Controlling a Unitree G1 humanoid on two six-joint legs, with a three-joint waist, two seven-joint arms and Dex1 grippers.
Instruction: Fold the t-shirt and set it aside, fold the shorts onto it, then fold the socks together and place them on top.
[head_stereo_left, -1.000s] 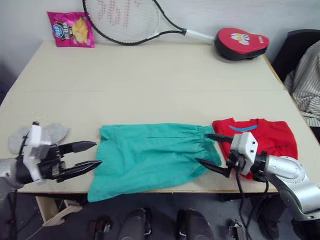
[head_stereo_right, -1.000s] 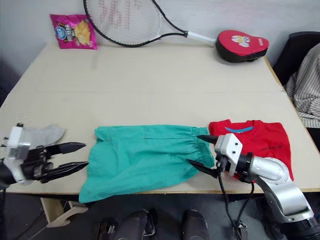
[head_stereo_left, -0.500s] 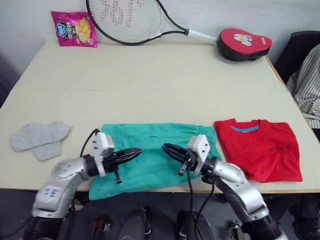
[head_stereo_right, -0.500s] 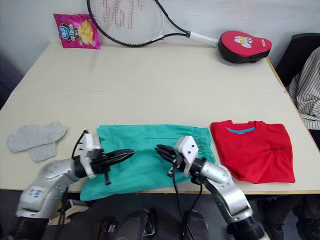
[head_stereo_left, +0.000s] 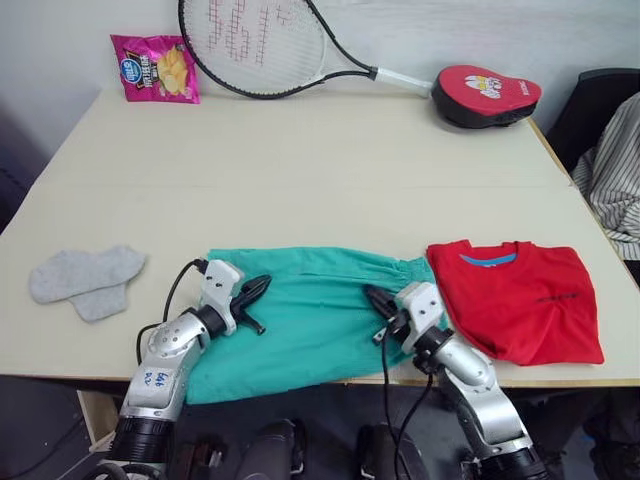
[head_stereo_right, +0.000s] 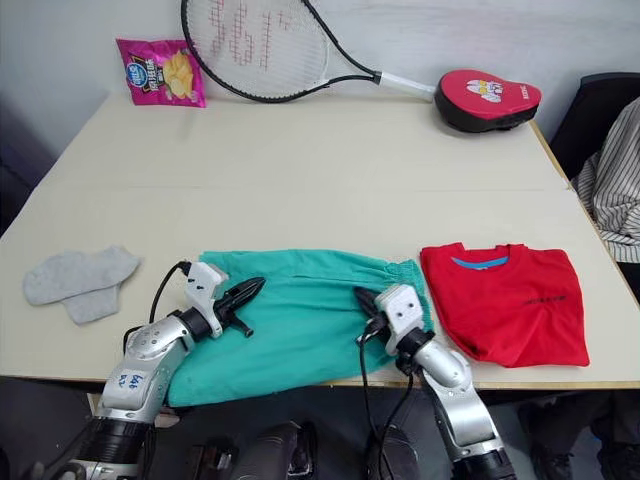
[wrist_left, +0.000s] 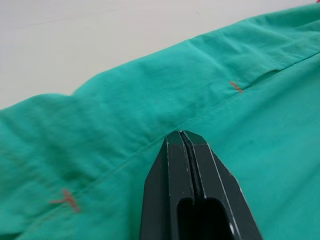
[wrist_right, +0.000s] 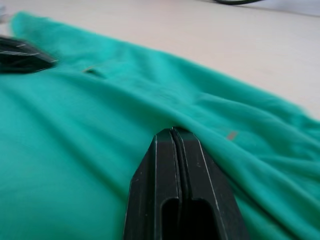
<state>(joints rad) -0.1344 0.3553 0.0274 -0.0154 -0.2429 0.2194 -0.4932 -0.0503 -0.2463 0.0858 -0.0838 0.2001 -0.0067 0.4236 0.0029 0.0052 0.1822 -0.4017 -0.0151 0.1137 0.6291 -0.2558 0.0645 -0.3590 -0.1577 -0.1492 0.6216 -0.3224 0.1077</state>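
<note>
The teal shorts (head_stereo_left: 305, 320) lie flat along the table's front edge, waistband to the right. My left gripper (head_stereo_left: 257, 289) is shut, its tips (wrist_left: 182, 134) resting on the shorts' left part at a seam. Over the right part, near the waistband, my right gripper (head_stereo_left: 373, 296) is shut too, tips (wrist_right: 173, 130) against a ridge of cloth. The left one pinches no fabric; I cannot tell whether the right one does. The red t-shirt (head_stereo_left: 522, 298) lies folded right of the shorts. The grey socks (head_stereo_left: 88, 281) lie one partly over the other at the far left.
At the table's back edge lie a tennis racket (head_stereo_left: 262, 48), a pink crisp bag (head_stereo_left: 155, 68) and a red padded case (head_stereo_left: 485, 93). A person's striped sleeve (head_stereo_left: 612, 170) and a dark chair stand beyond the right edge. The table (head_stereo_left: 300, 170) is bare mid-way.
A second ago both grippers stood open at the shorts' outer ends. They shut and came together over the middle, and now sit further apart on the cloth. The camera has also shifted.
</note>
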